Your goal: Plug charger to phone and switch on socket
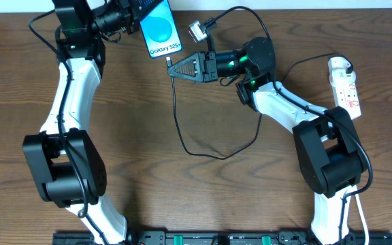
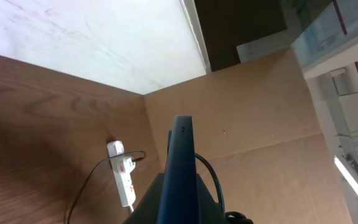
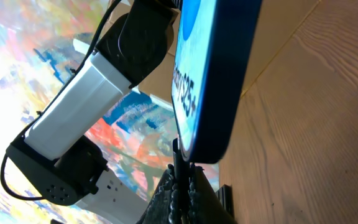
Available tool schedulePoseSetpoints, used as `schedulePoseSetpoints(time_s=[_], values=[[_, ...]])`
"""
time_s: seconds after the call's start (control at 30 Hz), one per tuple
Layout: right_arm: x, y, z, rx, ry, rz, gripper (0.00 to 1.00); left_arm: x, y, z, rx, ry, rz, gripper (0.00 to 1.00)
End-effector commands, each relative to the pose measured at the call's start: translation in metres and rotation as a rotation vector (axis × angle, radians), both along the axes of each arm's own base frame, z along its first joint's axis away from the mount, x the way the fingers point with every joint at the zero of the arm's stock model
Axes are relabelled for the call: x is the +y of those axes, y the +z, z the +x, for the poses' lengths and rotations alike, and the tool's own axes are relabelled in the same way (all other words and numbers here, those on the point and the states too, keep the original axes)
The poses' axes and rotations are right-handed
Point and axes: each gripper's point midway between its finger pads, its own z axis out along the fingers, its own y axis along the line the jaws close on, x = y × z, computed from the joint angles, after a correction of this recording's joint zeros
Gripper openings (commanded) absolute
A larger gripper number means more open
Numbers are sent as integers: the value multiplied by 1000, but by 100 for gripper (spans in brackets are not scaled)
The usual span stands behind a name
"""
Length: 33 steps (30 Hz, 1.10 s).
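While we're clamping phone (image 1: 160, 30) in L gripper (image 1: 132, 19), we're pinching charger (image 1: 175, 109) tip in R gripper (image 1: 173, 68) at phone's bottom edge; socket (image 1: 346, 85) is lying well right of phone.

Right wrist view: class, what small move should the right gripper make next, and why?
Probably ease the right gripper slightly toward the phone, along the plug's line. The gripper is shut on the charger tip, which sits right at the phone's lower edge. Whether the tip is seated in the port cannot be told.
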Motion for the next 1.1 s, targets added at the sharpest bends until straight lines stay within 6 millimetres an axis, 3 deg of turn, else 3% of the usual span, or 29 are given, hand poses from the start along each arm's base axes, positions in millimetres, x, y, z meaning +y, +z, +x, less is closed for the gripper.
schedulePoseSetpoints(time_s=[0.0, 0.33, 1.07], values=[[-2, -2, 4, 7, -11, 0, 1, -3, 11, -9, -46, -21, 11, 7], [-2, -2, 4, 7, -12, 0, 1, -16, 11, -12, -47, -45, 10, 7], [-10, -3, 12, 9, -31, -1, 1, -14, 11, -12, -47, -43, 11, 7]])
